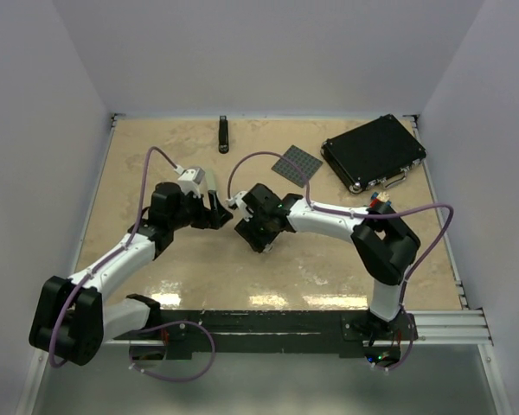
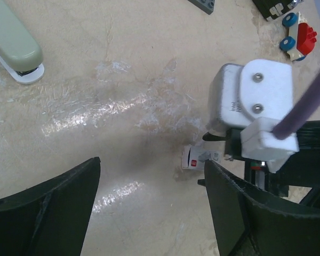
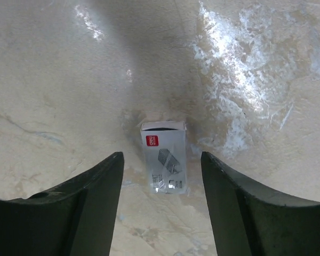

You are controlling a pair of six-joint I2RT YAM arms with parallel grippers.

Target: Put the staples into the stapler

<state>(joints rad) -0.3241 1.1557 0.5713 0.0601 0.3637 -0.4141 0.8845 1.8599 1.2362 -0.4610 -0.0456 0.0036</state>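
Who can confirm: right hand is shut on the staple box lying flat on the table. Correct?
Not shut. The right hand is open, straddling the staple box, which lies flat on the table. The right wrist view shows it.
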